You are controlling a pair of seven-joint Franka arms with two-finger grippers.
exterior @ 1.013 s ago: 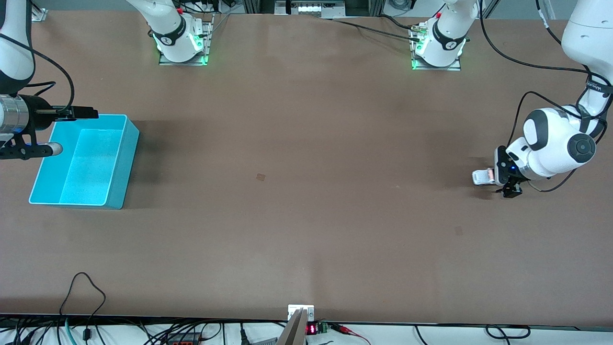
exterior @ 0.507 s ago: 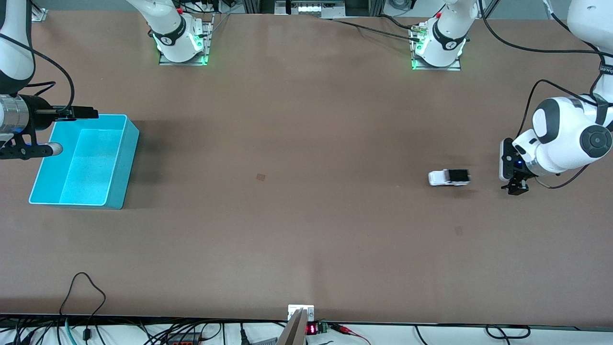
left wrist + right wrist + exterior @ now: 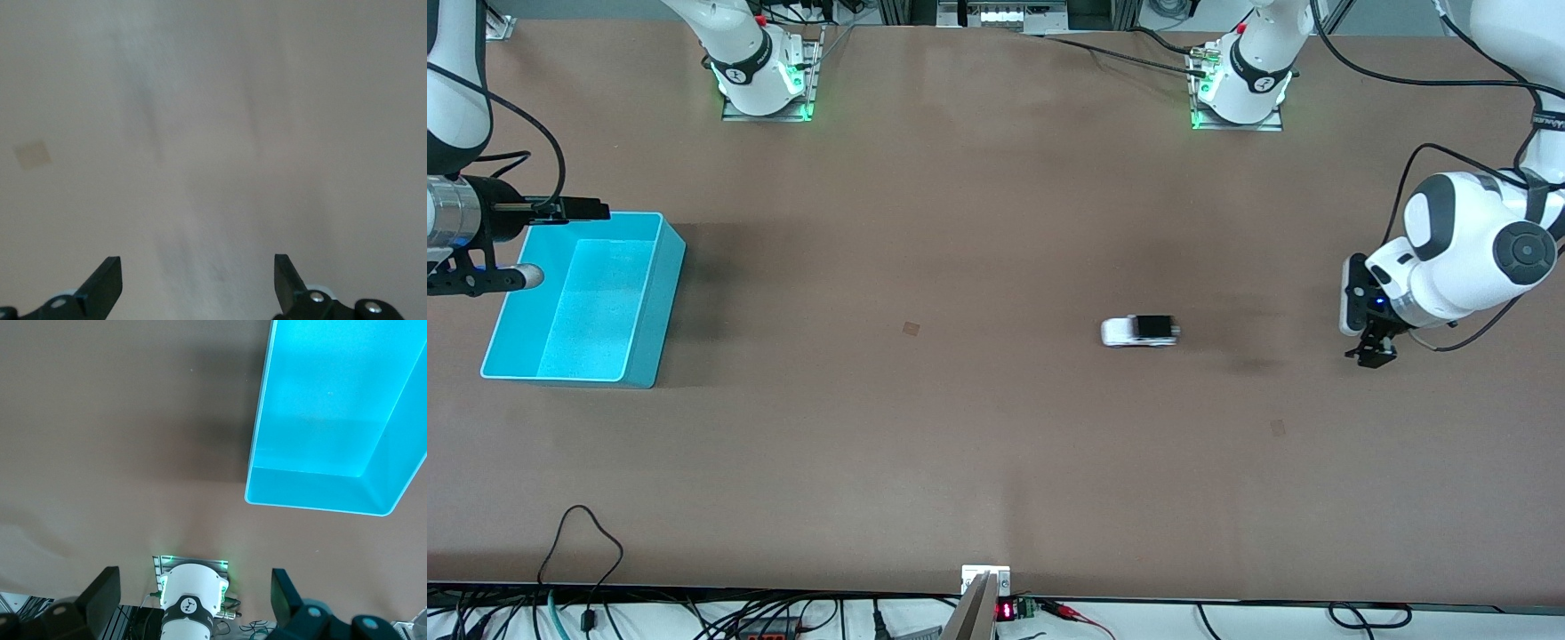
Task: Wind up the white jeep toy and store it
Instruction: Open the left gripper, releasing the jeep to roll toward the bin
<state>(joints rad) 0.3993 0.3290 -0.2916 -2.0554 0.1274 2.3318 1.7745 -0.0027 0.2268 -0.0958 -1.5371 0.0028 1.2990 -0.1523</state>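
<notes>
A: Where do we find the white jeep toy?

B: It stands free on the table, with nothing touching it. Of the things on the table it lies nearest to the front camera, roughly level with the turquoise bin, toward the left arm's end but well apart from that arm. Its outline is slightly smeared, so we judge it may be rolling; we cannot confirm this.

A: State of the grippers?

B: The left gripper hovers low over bare table at its own end, jaws apart and holding nothing; its wrist view shows only tabletop between the fingers. The right gripper waits beside the bin at the other end of the table, jaws also apart and empty, looking down on the bin's rim.

A: How do we carry out the step well?

B: We judge the toy must come to rest before any grasp. Approach from above, close across the body's narrow width, lift clear, then lower inside the bin walls before release.

A: Clearance?

B: Open table lies between toy and bin, with no obstacle. Farther off, the arm bases stand well clear of that path.
</notes>
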